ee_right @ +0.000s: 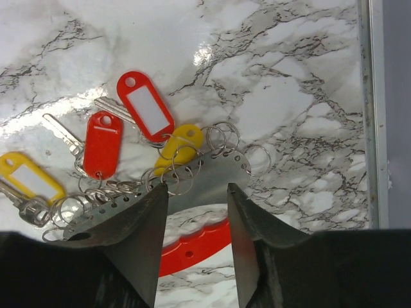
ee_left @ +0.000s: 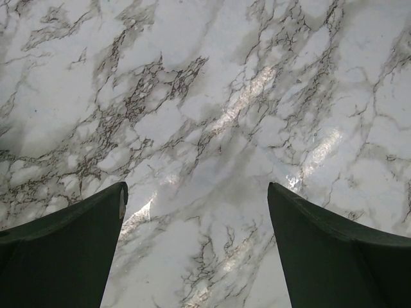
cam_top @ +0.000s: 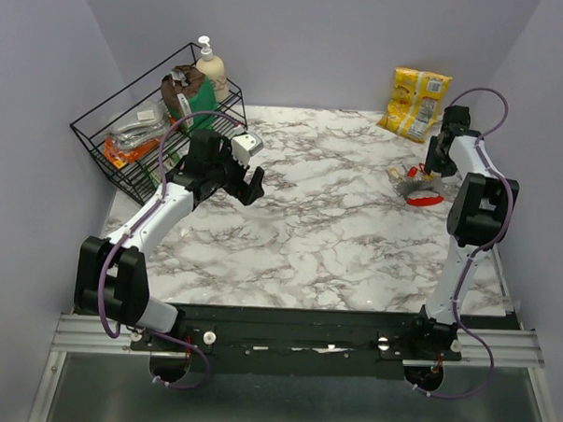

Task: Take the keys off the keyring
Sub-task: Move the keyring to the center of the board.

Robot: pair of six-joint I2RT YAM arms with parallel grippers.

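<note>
In the top external view, a marble table point(cam_top: 309, 222) is seen with a black wire basket point(cam_top: 126, 134) at its far left corner, a pump bottle point(cam_top: 211, 68) standing in the basket, and a yellow bag point(cam_top: 414, 103) propped at the far right. The left gripper point(cam_top: 253, 184) is held above the left half of the table, well apart from the task's things. The right gripper point(cam_top: 431, 171) is lowered over the keys point(cam_top: 415, 184), which are bunched near the right edge of the table. In the left wrist view, the left gripper point(ee_left: 197, 189) is shown with its jaws spread wide, and only bare marble point(ee_left: 192, 96) is seen between the dark fingers point(ee_left: 77, 244); nothing is held. In the right wrist view, the right gripper point(ee_right: 197, 189) is shown partly open over the keyring point(ee_right: 205, 179), a silvery perforated strip hung with small wire rings and joined to a red curved strap point(ee_right: 192, 247). The strip runs across the gap between the jaws, and no firm grip on it can be made out. The keys point(ee_right: 103, 144), with red and yellow tags, are fanned out on the marble just beyond the strip, attached to it by the rings.
</note>
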